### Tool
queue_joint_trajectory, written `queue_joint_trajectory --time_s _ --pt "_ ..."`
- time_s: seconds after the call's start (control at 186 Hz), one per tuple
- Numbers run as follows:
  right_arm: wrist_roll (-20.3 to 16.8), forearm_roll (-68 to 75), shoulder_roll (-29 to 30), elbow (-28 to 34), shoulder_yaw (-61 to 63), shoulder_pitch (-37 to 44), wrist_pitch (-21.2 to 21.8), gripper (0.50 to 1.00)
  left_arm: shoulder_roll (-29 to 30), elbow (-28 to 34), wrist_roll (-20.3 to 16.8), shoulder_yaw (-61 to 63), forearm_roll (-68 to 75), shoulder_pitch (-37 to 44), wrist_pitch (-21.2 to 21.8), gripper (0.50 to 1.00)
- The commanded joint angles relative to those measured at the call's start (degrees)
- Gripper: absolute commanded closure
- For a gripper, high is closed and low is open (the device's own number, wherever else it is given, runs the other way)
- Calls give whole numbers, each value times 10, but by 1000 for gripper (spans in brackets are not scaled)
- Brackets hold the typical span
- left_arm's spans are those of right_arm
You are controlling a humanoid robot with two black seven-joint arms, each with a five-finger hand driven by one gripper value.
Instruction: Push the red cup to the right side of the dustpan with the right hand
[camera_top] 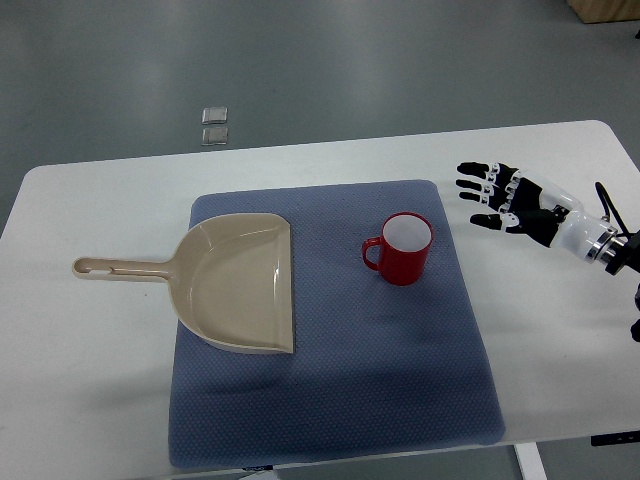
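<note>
The red cup (403, 248) stands upright left of the right hand (505, 197) — apart, untouched — whose fingers spread wide.

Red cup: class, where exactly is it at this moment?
In the top view the red cup stands upright on the blue mat, right of the dustpan and apart from it. The right hand hovers open further right, not touching.

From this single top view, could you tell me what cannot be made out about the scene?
- Left hand: out of frame.
- Right hand: arm beyond the wrist cut off by the right edge.
- Two small objects on the floor: too small to identify.
</note>
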Motion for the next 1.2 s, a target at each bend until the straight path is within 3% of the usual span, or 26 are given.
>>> queue_joint_trajectory --time_s 0.0,0.284,0.595,1.196 --pt "23 -17 14 0 -2 -7 0 568 0 0 0 0 0 0 0 500" --pt "26 -42 30 0 -5 -22 0 568 0 0 -1 0 0 0 0 500" --pt "26 -43 68 -6 -7 -25 -62 568 0 1 -1 0 0 0 0 500" --pt "26 -43 112 -7 -37 -26 -100 568 0 5 -1 0 0 0 0 500"
